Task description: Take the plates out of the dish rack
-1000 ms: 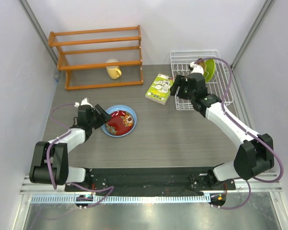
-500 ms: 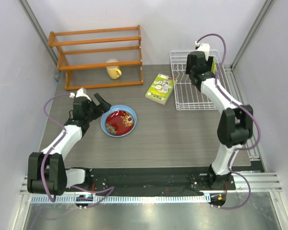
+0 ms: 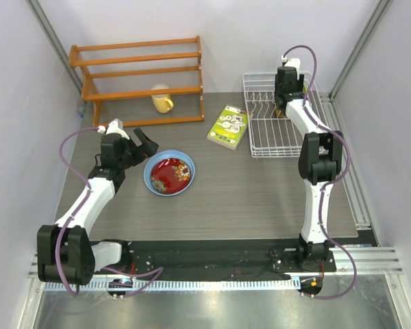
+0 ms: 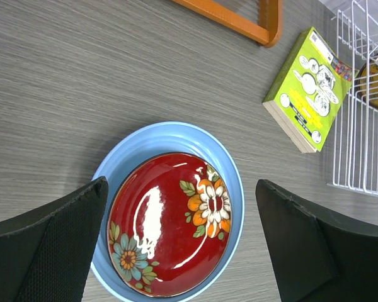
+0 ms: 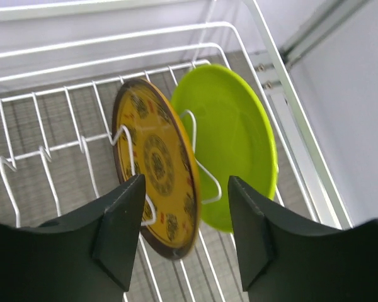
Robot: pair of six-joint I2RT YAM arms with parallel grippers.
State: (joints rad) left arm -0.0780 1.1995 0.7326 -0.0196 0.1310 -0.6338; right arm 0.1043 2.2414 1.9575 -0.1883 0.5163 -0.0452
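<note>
Overhead view: the left hand (image 3: pixel 146 141), fingers spread wide and holding nothing, hovered just beside the light blue plate (image 3: pixel 153 184). That plate lay flat on the desk (image 3: pixel 246 199) with the dark red plate (image 3: pixel 171 174) nested in it, a stack that saves room. The right hand (image 3: pixel 286 96) reached over the far end of the white dish rack (image 3: pixel 260 152).

Left wrist view: both stacked plates lay directly ahead of the open fingers, untouched. A green book (image 4: pixel 305 88) lay beyond, to the right.

Right wrist view: the right hand's fingers stood well apart, gripping nothing, lined up either side of the amber plate (image 5: pixel 157 157). It stood on edge, propped by wire prongs (image 5: pixel 129 148). The lime green plate (image 5: pixel 236 141) stood just behind it. The spread seemed to suit pinching the amber rim, but contact could not be told.
</note>
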